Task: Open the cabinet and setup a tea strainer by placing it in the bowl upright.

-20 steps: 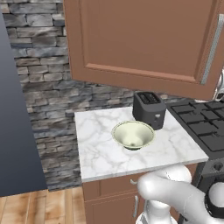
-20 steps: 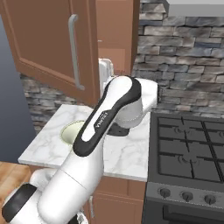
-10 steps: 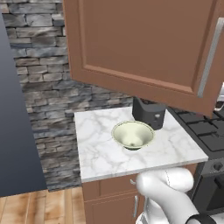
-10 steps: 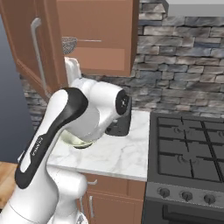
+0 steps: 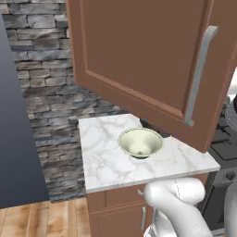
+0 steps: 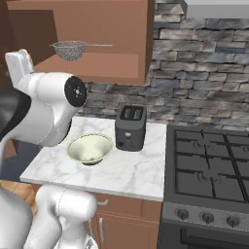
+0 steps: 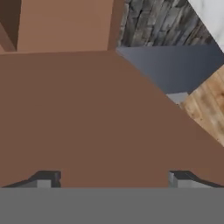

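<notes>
The cabinet door (image 5: 139, 60) stands swung wide open, its silver bar handle (image 5: 199, 76) facing the left base camera. Inside the cabinet (image 6: 102, 29), the tea strainer (image 6: 69, 49) rests on the shelf, its thin handle pointing right. Below, the cream-green bowl (image 6: 90, 147) (image 5: 140, 142) sits on the marble counter (image 5: 106, 162) with nothing in it. My gripper (image 7: 113, 181) is open, its fingertips (image 7: 43, 179) far apart and close against the flat brown face of the door. Nothing sits between them.
A dark toaster (image 6: 130, 127) stands right of the bowl. A black gas stove (image 6: 209, 165) adjoins the counter on the right. Behind runs a stone wall (image 6: 194, 87). My white arm (image 6: 48, 112) rises at the counter's left end.
The cabinet door has swung from partly open to wide open, uncovering the shelf and the strainer. My arm has swept left with the door. Bowl and toaster stayed put.
</notes>
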You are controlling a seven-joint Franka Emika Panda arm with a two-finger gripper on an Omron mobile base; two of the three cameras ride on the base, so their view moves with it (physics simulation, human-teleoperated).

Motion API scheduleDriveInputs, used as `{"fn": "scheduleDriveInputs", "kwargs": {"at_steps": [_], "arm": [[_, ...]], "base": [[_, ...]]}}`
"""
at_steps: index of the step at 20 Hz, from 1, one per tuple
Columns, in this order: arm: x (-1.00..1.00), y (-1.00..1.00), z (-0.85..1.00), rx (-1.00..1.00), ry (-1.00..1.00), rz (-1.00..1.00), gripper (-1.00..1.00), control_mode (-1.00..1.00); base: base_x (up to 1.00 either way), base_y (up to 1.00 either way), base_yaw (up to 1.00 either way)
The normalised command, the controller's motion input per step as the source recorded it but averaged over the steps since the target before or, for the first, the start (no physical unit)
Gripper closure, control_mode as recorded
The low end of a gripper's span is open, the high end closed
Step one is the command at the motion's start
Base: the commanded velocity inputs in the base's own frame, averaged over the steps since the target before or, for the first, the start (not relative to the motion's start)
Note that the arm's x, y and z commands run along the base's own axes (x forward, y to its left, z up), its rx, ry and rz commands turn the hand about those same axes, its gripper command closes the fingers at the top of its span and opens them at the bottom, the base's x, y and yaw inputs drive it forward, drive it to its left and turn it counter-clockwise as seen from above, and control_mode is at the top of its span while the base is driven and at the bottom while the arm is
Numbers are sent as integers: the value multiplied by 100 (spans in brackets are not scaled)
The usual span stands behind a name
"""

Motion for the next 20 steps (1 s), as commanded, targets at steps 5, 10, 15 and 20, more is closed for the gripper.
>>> {"fn": "scheduleDriveInputs", "kwargs": {"at_steps": [5, 10, 15, 20], "arm": [[-47, 100, 29, -9, 12, 13, -100, -100], [-47, 100, 18, -10, 9, 15, -100, -100], [-31, 100, 4, -10, 9, 12, -100, -100], [-6, 51, 0, -6, 3, 1, -100, -100]], "base": [[0, 0, 0], [0, 0, 0], [0, 0, 0], [0, 0, 0]]}}
